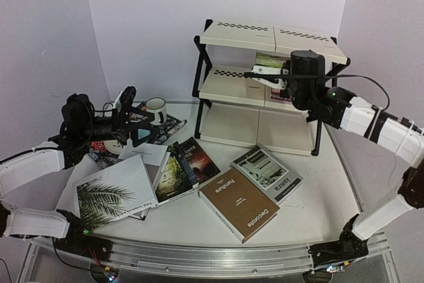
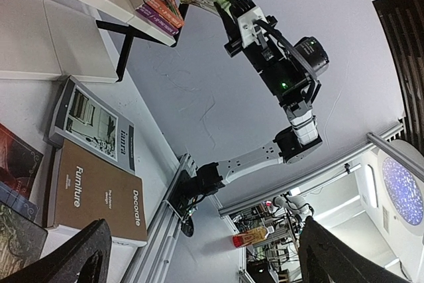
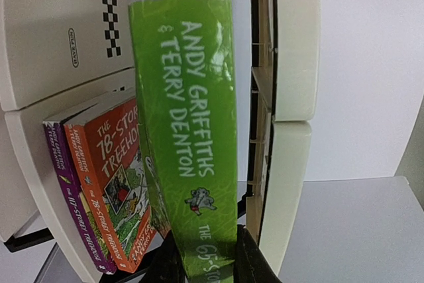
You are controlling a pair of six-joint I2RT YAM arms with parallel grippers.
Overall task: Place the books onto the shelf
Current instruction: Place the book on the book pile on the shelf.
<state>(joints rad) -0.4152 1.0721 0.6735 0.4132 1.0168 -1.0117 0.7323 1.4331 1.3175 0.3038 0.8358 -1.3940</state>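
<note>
Two paperbacks, a purple book (image 3: 63, 183) and an orange book (image 3: 109, 183), lie stacked flat on the middle tier of the shelf (image 1: 238, 33), toward its right end. A third, the green book (image 3: 189, 137), is held just over the orange one, clamped at its lower end by the right claw (image 3: 205, 260). Whether it is borne by the stack cannot be told. The step in hand is judged to be the setting of this green book on the stack. Next it would need to be lowered flat onto the orange book and only then released. The left claw (image 1: 140, 124) is spread wide, with nothing held, above the left part of the tabletop (image 1: 311, 203), where more books lie flat. "ANDY GRIFFITHS & TERRY DENTON" can be read on the green spine and "THE 78-STORY TREEHOUSE" on the orange. "Decorate" and "Furniture" are printed on the brown book (image 1: 238, 203) near the front edge, and "ianra" on the grey book (image 1: 267, 173) just behind it.
</note>
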